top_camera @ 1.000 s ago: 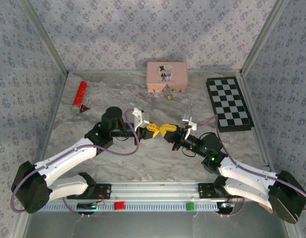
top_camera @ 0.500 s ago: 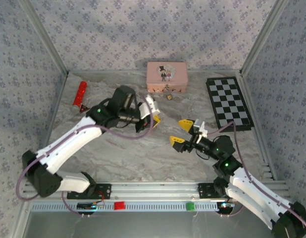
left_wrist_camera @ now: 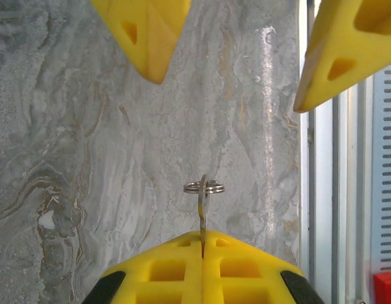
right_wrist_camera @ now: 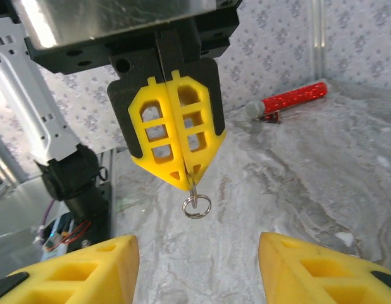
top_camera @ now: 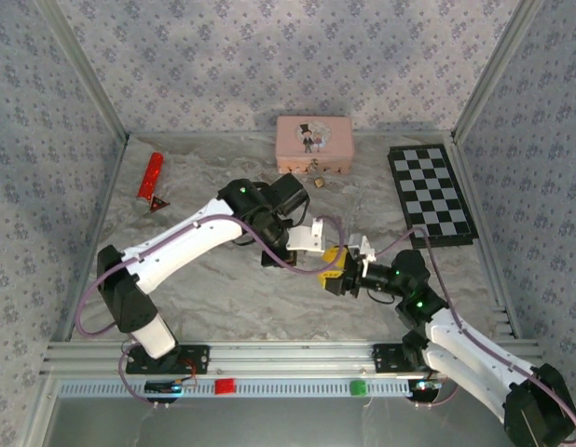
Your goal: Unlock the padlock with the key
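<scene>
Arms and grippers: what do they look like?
The left arm and right arm have white shells, black joints and looping purple cables. The left gripper and right gripper have yellow wedge fingers with cut-outs.

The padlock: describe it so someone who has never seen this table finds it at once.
Find the pink box at the back middle of the marble table. On the tabletop just in front of it lies the padlock. It is a tiny brass-gold speck, far smaller than the box, the red stick at the left or the checkerboard at the right.
</scene>
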